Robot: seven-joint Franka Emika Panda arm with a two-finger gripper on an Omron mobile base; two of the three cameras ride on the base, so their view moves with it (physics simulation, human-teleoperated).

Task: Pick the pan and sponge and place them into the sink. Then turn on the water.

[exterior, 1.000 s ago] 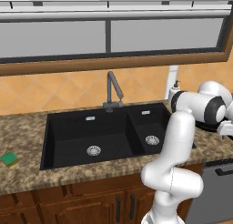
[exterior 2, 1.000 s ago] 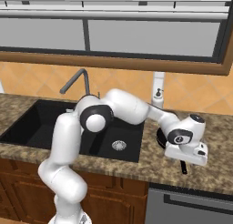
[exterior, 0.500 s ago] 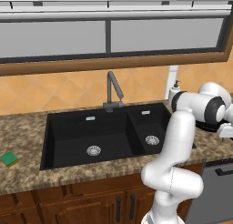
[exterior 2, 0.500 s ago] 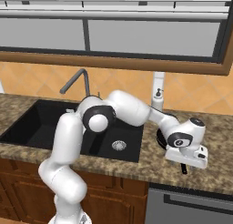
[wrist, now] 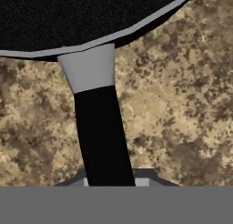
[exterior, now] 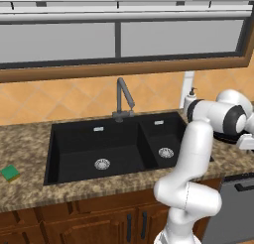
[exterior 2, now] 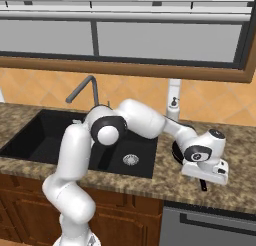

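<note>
Stretched along the back wall: a granite counter, speckled brown. Set into it, the black double sink, wide basin left, narrower basin right, a silver drain in each; a dark faucet stood at its back rim. No water seen falling.

Reached rightward past the sink, low over the counter: the white arm. Sat on the counter right of the sink, mostly hidden under the hand in the base views: the pan. In the hand view, showed its black bowl and thin rim at the top, with a grey neck and slim black handle running down between the fingertips.

Closed on that handle: the gripper, tips pressed to either side of it. Rested flat on the granite, as far as could be told; lifted or not, unclear.

Stood by the wall behind the pan: a white soap dispenser.

Lay far left on the counter, well apart from the sink and the arm: the sponge, green side up, yellow edge showing.
</note>
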